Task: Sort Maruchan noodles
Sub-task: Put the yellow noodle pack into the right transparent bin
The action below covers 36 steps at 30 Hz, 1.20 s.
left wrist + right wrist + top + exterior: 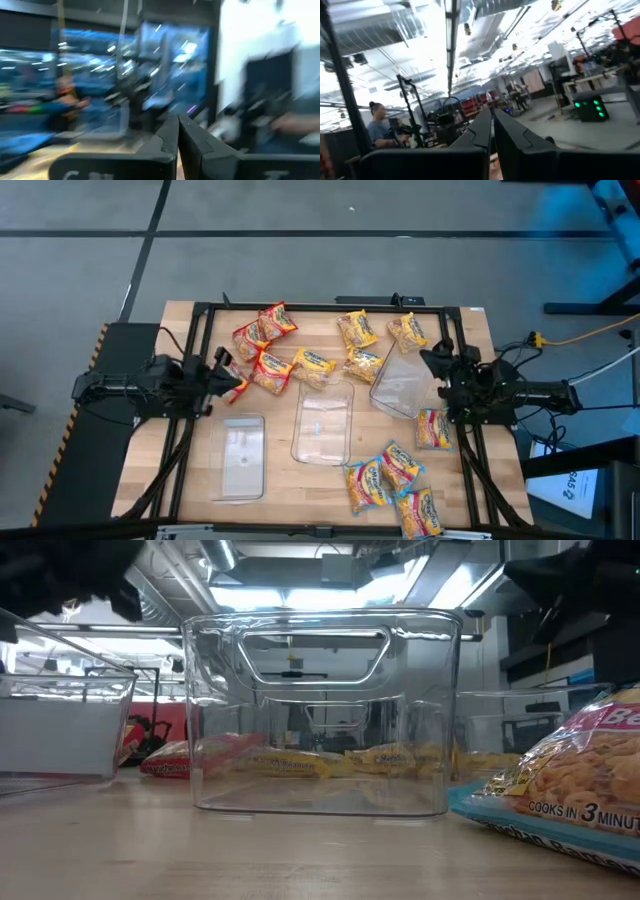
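Note:
Several Maruchan noodle packets lie flat on the wooden table. A red group (262,332) and yellow-orange ones (357,330) lie toward the far edge, and blue-edged ones (400,470) lie at the near right. In the low view one blue-edged packet (570,780) lies close by. My left gripper (225,373) is shut at the table's left, beside a red packet (237,387). In the left wrist view, nothing shows between its fingers (178,125). My right gripper (436,360) is shut at the table's right, beside a tilted clear tray (403,385). The right wrist view shows its fingertips (492,117) together.
Three clear plastic trays stand on the table: one near left (240,455), one in the middle (322,422) (322,710), and one tilted at the right. A black frame (300,307) borders the table. A person (377,127) stands in the room beyond.

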Each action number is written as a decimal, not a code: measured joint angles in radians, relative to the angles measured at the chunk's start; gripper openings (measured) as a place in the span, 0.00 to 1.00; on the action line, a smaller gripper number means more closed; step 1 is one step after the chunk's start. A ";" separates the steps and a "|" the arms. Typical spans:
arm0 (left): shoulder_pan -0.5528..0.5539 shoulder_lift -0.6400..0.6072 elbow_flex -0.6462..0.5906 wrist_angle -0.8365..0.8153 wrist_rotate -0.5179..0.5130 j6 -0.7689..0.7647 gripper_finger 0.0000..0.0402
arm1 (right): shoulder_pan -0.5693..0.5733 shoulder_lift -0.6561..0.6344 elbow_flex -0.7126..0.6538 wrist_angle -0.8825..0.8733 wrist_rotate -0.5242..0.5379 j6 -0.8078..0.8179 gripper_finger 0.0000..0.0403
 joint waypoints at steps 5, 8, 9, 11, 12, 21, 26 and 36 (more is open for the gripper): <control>0.000 -0.001 0.000 0.152 -0.034 -0.091 0.00 | 0.000 0.000 0.000 0.042 0.004 0.022 0.05; 0.000 0.000 0.000 0.150 -0.195 -0.094 0.00 | 0.000 0.007 0.022 0.030 0.059 0.045 0.05; 0.000 0.000 0.000 0.144 -0.254 -0.093 0.00 | 0.000 0.015 0.037 0.031 0.078 0.040 0.05; 0.000 0.000 0.000 0.120 -0.346 -0.094 0.00 | 0.000 0.037 0.077 0.032 0.116 0.001 0.05; 0.000 0.000 0.000 0.109 -0.374 -0.094 0.00 | 0.000 0.051 0.100 0.032 0.135 -0.029 0.05; 0.000 0.000 0.000 0.081 -0.426 -0.094 0.00 | 0.000 0.303 0.418 -0.157 0.434 -0.337 0.05; 0.000 0.000 0.000 0.080 -0.443 -0.094 0.00 | 0.000 0.510 0.612 -0.327 0.680 -0.366 0.05; 0.000 0.000 0.000 0.079 -0.482 -0.094 0.00 | -0.100 0.770 0.933 -0.612 0.896 -0.415 0.05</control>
